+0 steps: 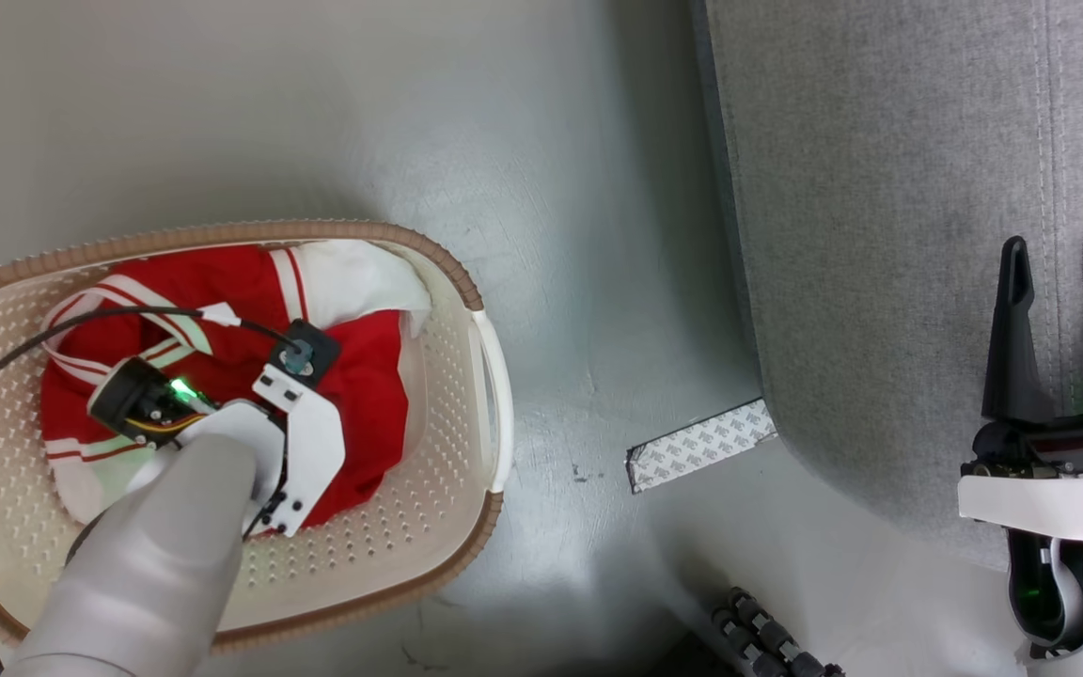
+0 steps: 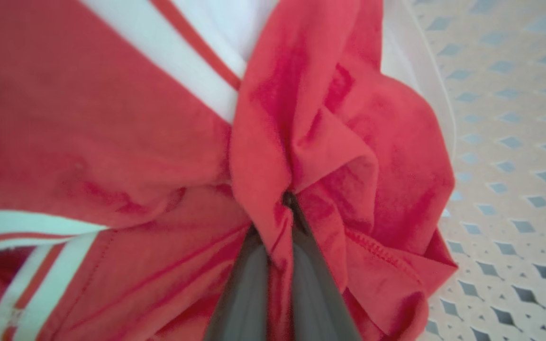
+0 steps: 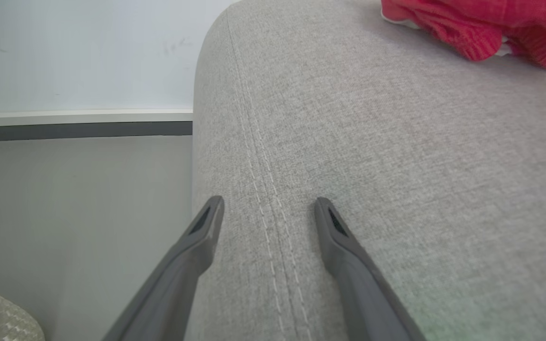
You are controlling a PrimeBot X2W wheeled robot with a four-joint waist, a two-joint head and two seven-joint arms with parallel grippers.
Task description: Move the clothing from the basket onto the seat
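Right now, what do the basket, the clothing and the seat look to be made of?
The basket: likely moulded plastic, matte cream, regular perforations, brown braided-look rim. The clothing: thin soft red fabric, perhaps jersey, creasing loosely, white stripes. The seat: matte grey woven upholstery, visible weave, stitched seam.

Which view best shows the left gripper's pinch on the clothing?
Left wrist view: left gripper shut on a red fold of the clothing, close up. Head view: the wrist hides the fingers over the basket. Right wrist view: another red garment lying on the seat.
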